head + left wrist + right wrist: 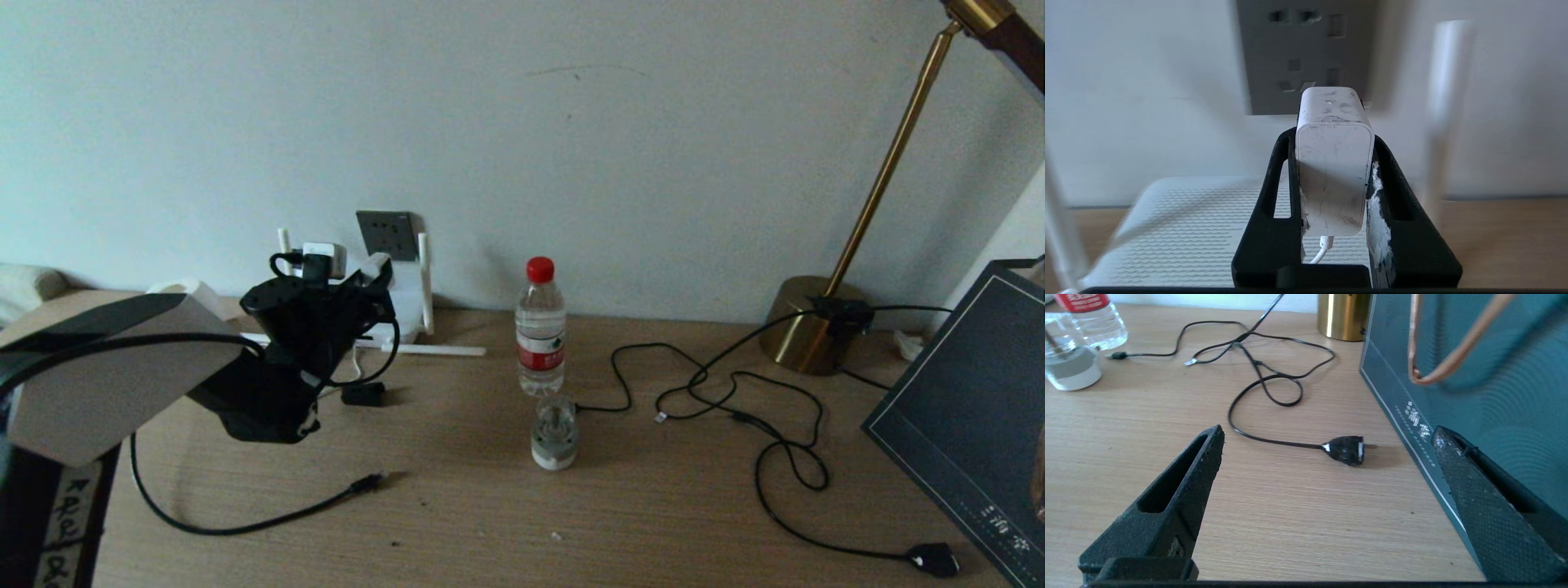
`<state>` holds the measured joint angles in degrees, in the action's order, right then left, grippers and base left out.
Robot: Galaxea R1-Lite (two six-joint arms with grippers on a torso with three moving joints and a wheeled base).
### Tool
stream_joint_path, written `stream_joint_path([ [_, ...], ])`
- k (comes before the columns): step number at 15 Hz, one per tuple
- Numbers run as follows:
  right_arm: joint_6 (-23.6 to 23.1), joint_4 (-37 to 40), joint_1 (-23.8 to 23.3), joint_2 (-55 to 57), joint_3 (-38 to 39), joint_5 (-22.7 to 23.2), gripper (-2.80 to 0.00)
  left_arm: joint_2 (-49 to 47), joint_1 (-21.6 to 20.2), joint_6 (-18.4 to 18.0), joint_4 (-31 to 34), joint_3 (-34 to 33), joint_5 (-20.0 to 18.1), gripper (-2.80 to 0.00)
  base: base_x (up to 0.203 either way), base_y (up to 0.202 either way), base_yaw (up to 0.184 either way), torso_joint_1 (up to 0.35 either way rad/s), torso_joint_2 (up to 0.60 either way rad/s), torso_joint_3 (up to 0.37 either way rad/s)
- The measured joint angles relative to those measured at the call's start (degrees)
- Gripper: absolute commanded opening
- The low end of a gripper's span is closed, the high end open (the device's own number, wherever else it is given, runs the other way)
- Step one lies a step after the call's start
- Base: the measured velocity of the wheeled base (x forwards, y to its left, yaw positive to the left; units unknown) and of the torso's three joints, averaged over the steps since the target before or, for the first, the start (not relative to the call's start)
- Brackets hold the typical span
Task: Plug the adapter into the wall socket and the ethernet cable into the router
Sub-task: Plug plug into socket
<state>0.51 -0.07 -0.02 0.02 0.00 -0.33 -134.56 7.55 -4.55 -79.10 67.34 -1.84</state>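
White and scuffed, the adapter (1334,163) sits clamped in our left gripper (1333,175), just short of the wall socket (1306,53) above the router (1180,228). We should square its prongs to the holes, then push straight. Our right gripper (1327,498) hangs wide open, holding nothing, over the table (1274,522).

Scuffed matt white plastic adapter (1334,163), wood-grain table (653,506), shiny brass lamp base (804,331), glossy black plug (1345,449)

The adapter (1334,163) sits before the wall socket (1306,53), above the router (1180,228).
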Motion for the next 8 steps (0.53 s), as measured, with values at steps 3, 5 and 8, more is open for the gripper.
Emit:
stream_joint_path([
  [3, 0.01, 0.0, 0.02, 0.0, 0.0, -0.03, 0.0, -0.17, 0.09, 1.0, -0.1, 0.38, -0.08, -2.8, 0.0, 0.0, 0.0, 0.0, 0.0, 0.0],
  [5, 0.01, 0.0, 0.02, 0.0, 0.0, -0.01, 0.0, 0.02, -0.44, 1.08, -0.17, 0.6, -0.22, -2.8, 0.0, 0.0, 0.0, 0.0, 0.0, 0.0],
  [8, 0.02, 0.0, 0.0, 0.0, 0.0, -0.05, 0.0, 0.19, -0.3, 1.07, -0.27, 1.52, -0.2, -2.8, 0.0, 0.0, 0.0, 0.0, 0.0, 0.0],
])
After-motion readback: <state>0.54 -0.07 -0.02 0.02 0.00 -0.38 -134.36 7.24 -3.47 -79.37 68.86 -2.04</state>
